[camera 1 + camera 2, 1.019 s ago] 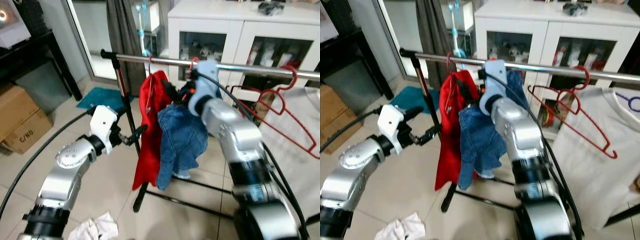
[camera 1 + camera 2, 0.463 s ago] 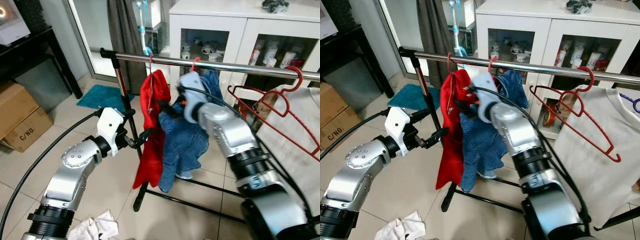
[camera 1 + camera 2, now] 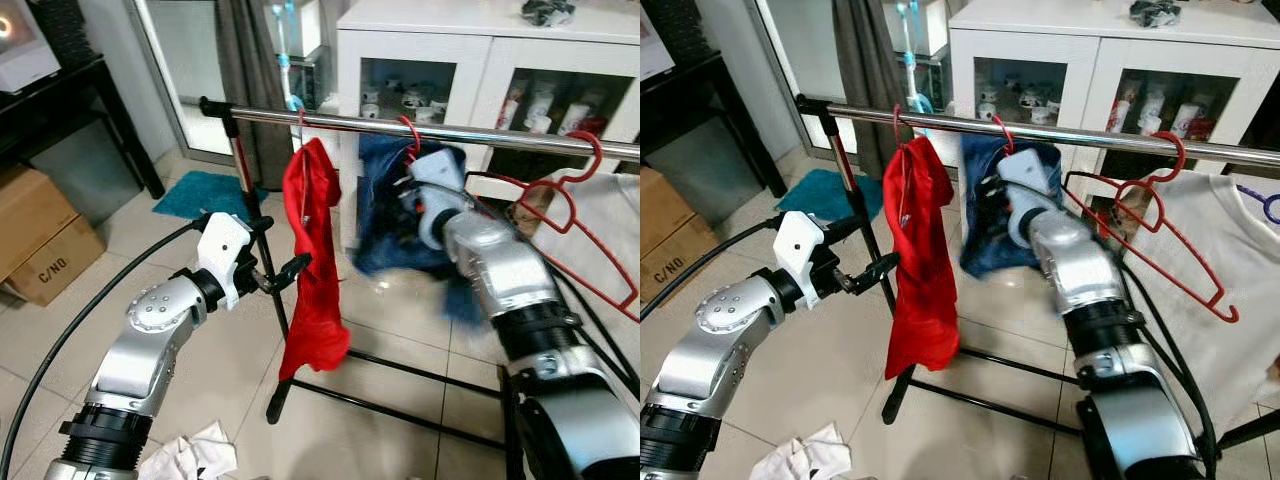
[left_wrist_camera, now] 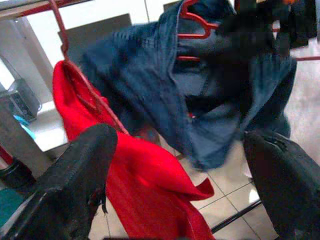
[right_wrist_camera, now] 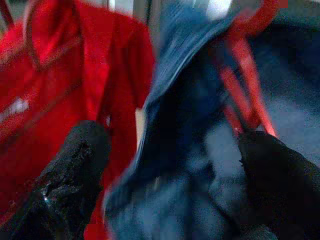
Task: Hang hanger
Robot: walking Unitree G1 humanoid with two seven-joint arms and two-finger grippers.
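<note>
The red hanger (image 3: pixel 1005 135) carrying the denim garment (image 3: pixel 985 225) sits with its hook over the metal rail (image 3: pixel 1080 137), directly above the right claw (image 3: pixel 985 205), which is pushed into the blue cloth just under the hook. The hanger's shoulders run roughly along the rail, so the garment hangs flat to the robot and is blurred, apparently swinging. In the right wrist view the two black fingers (image 5: pixel 80 165) stand wide apart with denim and a red hanger arm between them, gripping nothing that I can make out. The right arm is clearly the nearer one, so any settling or release looks like its job.

The left claw (image 3: pixel 880 268) hovers well to the left, just beside the red shirt (image 3: pixel 920 260) on its own hanger, its fingers spread and holding nothing.

The rail belongs to a black floor stand on pale tiles. Further right along it hang an empty red hanger (image 3: pixel 1160 225) and a white shirt (image 3: pixel 1200 290). Behind stands a white glass-front cabinet (image 3: pixel 1110 60); a cardboard box (image 3: pixel 45 245) and a teal mat (image 3: pixel 205 195) lie to the left.
</note>
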